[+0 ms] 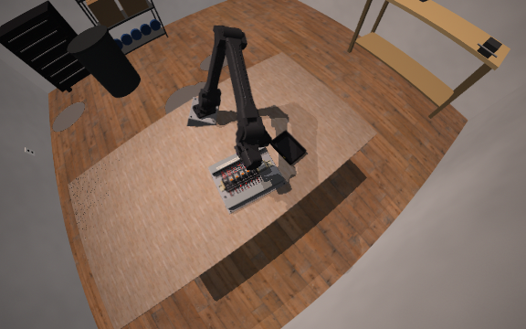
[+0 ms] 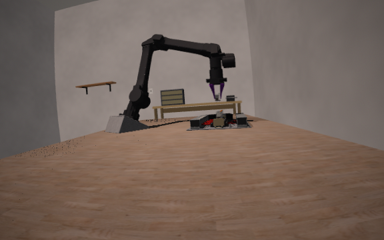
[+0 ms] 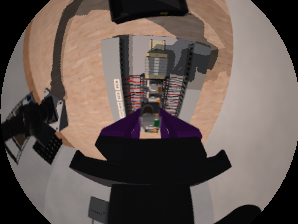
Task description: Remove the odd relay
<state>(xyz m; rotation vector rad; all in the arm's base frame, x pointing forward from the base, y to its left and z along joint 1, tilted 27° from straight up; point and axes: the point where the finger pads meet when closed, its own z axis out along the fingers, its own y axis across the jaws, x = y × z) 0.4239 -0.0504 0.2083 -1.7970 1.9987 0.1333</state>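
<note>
I've got the gripper (image 2: pixel 217 97) pinching the relay (image 2: pixel 217 97) high above the socket board (image 2: pixel 195 127), lifted free so I can carry it to the tray (image 1: pixel 289 147) just right.

Single black arm (image 2: pixel 179 45) rises from its base at the left of the exterior view, upper link steep, forearm running nearly level to the right. Wrist (image 2: pixel 217 68) bends straight down. Gripper (image 2: pixel 217 94) hangs vertical, high above the bench, purple fingers (image 2: pixel 212 90) pointing down. Fingers clamped on a small relay (image 2: pixel 217 97), held at the tips, clear of everything beneath. In the wrist view the purple fingers flank the relay (image 3: pixel 150 120) closely on both sides. In the top view the forearm (image 1: pixel 244 98) reaches toward the near right.
</note>
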